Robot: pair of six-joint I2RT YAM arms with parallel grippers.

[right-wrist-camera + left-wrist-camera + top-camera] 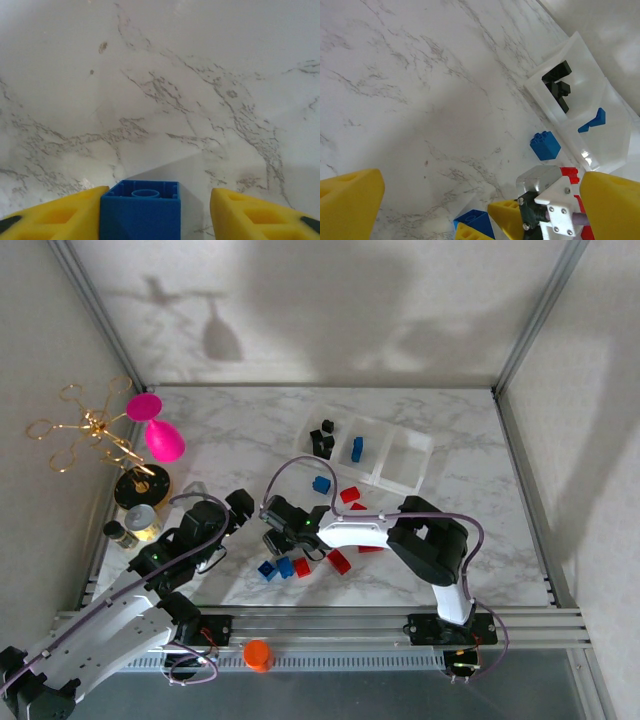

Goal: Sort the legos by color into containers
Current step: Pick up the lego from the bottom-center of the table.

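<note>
The white tray (388, 430) stands at the back with black bricks (322, 438) in its left compartment and a blue brick (357, 448) in the middle one. Loose red and blue legos lie between it and the arms, among them a blue brick (320, 484) and a red brick (339, 560). My right gripper (160, 212) is low over the table, open around a blue brick (140, 212). That brick touches the left finger, with a gap to the right finger. My left gripper (238, 515) hangs open and holds nothing, just left of the right gripper (272, 538).
A gold wire stand (95, 430) with a pink goblet shape (160, 435) stands at the back left, with small jars (142, 522) beside its base. An orange knob (258, 654) sits on the front rail. Bare marble lies left of the tray.
</note>
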